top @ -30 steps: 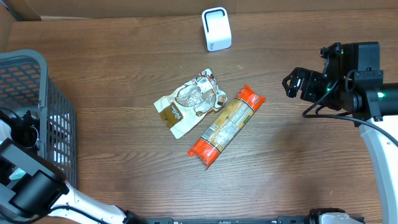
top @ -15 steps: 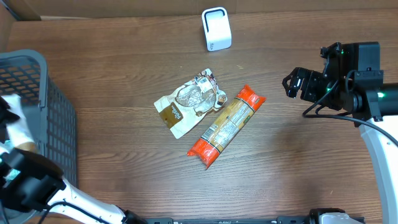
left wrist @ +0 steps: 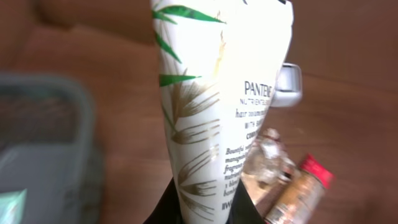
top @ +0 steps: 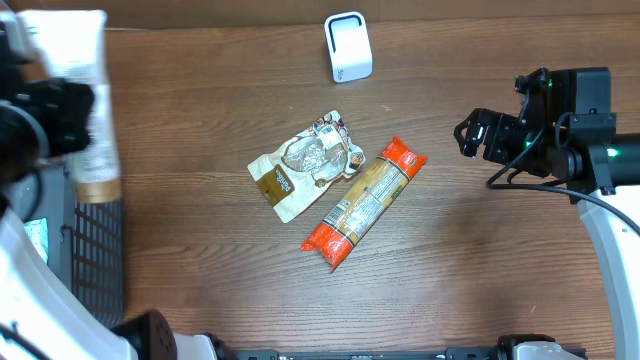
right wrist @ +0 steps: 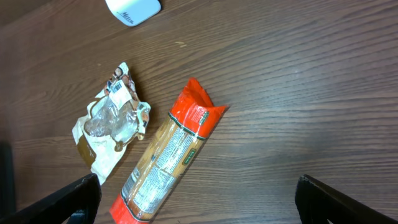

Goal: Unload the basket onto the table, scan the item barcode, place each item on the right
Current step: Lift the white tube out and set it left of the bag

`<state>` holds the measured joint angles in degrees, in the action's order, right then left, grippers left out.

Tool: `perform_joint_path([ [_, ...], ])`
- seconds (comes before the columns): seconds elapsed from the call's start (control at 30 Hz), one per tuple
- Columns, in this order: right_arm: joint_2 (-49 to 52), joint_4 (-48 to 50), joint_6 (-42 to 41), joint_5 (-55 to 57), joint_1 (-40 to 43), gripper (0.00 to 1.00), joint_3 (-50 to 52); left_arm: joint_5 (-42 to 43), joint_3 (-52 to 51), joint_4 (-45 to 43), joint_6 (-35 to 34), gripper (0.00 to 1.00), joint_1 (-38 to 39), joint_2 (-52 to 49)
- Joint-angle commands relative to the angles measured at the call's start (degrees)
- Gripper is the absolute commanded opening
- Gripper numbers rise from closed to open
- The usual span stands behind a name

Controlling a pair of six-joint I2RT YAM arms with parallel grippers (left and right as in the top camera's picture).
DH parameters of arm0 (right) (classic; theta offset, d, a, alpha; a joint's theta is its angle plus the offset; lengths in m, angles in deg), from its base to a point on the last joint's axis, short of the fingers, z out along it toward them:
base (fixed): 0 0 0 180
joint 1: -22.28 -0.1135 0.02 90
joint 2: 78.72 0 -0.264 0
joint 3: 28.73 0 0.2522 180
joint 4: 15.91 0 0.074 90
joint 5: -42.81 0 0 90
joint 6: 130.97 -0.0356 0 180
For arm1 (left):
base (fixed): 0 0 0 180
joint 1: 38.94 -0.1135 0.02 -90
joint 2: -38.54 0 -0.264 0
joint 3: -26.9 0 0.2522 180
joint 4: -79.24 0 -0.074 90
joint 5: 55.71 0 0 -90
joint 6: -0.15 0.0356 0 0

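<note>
From overhead, we see the left arm lifted over the table's far left corner, its left gripper (top: pixel 75 115) clamped on one white tube (top: pixel 92 60), which hangs lengthwise with its tan cap (top: pixel 97 187) toward us, above the grey basket (top: pixel 95 265). The tube is well apart from the single white scanner (top: pixel 348 46) at the table's far edge. The right arm reaches in from the right, level and bent at the wrist; its right gripper (top: pixel 470 135) hovers above bare wood with jaws apart, holding nothing. Between the arms lie two packets just beside each other: one crumpled snack bag (top: pixel 305 165) and one long pasta pack (top: pixel 363 203) with orange ends.

In the left wrist view, the two black fingers (left wrist: pixel 166 205) pinch the tube around its middle; the tube shows green and gold leaf print and lettering. Behind it we make out the blurred basket (left wrist: pixel 43 124), the scanner (left wrist: pixel 287 86) and both packets.

In the right wrist view, the two fingers (right wrist: pixel 78 196) stand wide at the frame's lower corners, over the table. We count one scanner (right wrist: pixel 132 9), one snack bag (right wrist: pixel 111 124) and one pasta pack (right wrist: pixel 171 158).
</note>
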<state>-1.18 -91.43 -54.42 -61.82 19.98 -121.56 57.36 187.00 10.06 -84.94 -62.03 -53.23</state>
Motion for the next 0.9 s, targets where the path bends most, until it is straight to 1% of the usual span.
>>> perform_joint_path([
  [0.0, -0.15, 0.11, 0.22, -0.02, -0.26, 1.0, -1.66, -3.34, -2.73, -0.26, -2.12, 0.04, 7.8, -0.31],
  [0.1, -0.15, 0.11, 0.22, -0.02, -0.26, 1.0, -1.66, -5.79, -9.79, -0.26, -4.31, 0.05, 11.82, -0.35],
  [0.2, -0.15, 0.11, 0.22, -0.02, -0.26, 1.0, -1.66, -5.66, -21.33, -1.2, -4.31, 0.05, 13.66, -0.35],
  [0.33, -0.15, 0.11, 0.22, -0.02, -0.26, 1.0, -1.66, -4.96, -37.94, -7.54, -4.74, 0.04, 15.45, -0.35],
  [0.43, -0.15, 0.11, 0.22, -0.02, -0.26, 1.0, -1.66, -5.01, -51.01, -16.15, -7.1, 0.04, 16.0, -0.35],
  [0.53, -0.15, 0.11, 0.22, -0.02, -0.26, 1.0, -1.66, -3.78, -65.72, -29.62, -9.01, 0.04, 16.06, -0.37],
  [0.63, -0.15, 0.11, 0.22, -0.02, -0.26, 1.0, -1.66, -1.55, -76.5, -41.09, -11.5, 0.05, 16.06, -0.37],
  [0.77, -0.15, 0.11, 0.22, -0.02, -0.26, 1.0, -1.66, -1.57, -86.01, -50.93, -15.72, 0.14, 16.04, -0.37],
  [0.87, -0.15, 0.11, 0.22, -0.02, -0.26, 1.0, -1.66, -1.6, -90.2, -53.92, -15.87, 0.3, 16.04, -0.37],
])
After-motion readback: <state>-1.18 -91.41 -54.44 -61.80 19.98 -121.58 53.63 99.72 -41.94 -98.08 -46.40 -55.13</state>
